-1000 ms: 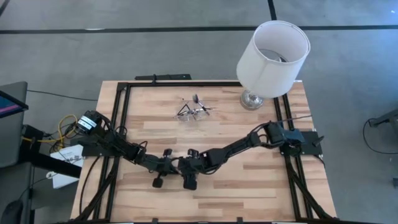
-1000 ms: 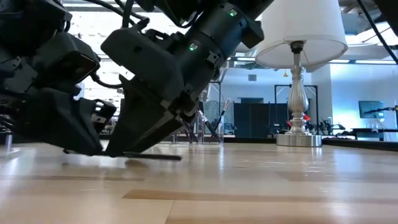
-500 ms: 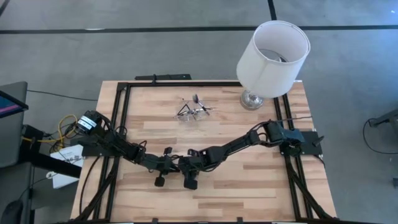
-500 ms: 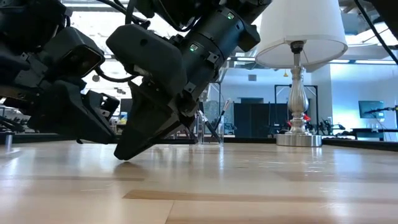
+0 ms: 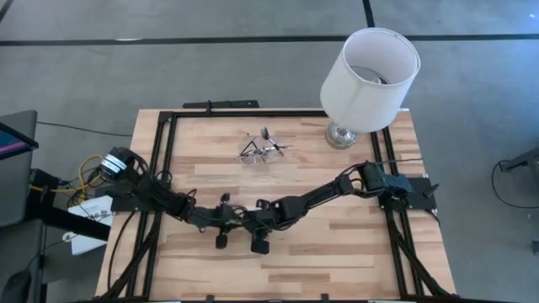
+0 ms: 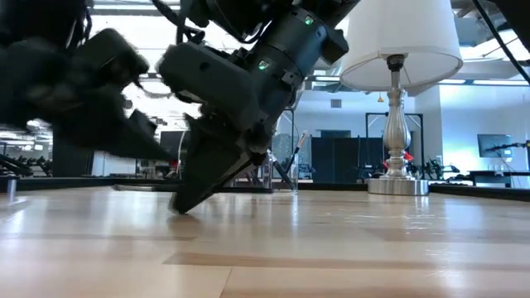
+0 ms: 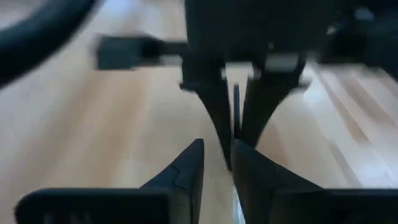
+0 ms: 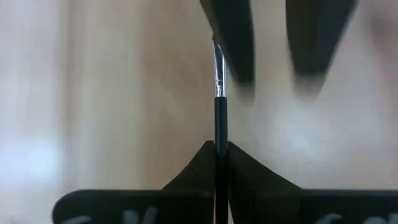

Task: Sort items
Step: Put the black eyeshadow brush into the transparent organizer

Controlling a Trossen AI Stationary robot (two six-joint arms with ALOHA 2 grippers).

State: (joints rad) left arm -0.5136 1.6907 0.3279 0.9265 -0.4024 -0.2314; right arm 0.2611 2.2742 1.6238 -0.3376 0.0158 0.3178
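Right hand (image 8: 217,163) clenched on one slim brush (image 8: 219,118), ferrule and tip projecting forward toward the left hand (image 7: 216,163); grasp plain only in the right wrist view. Left hand's fingers slightly parted, grasping nothing discernible; blurred in the low view. From overhead, both hands met tip to tip over the desk (image 5: 354,244), brush hidden. Remaining brushes (image 5: 261,148) well beyond the hands, beside the lamp (image 5: 368,71).

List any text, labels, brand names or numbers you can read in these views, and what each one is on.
None can be read.
The white lamp, the clear container and the brush clamped in the right gripper show no lettering.
Screens in the room beyond the table are too small to read.
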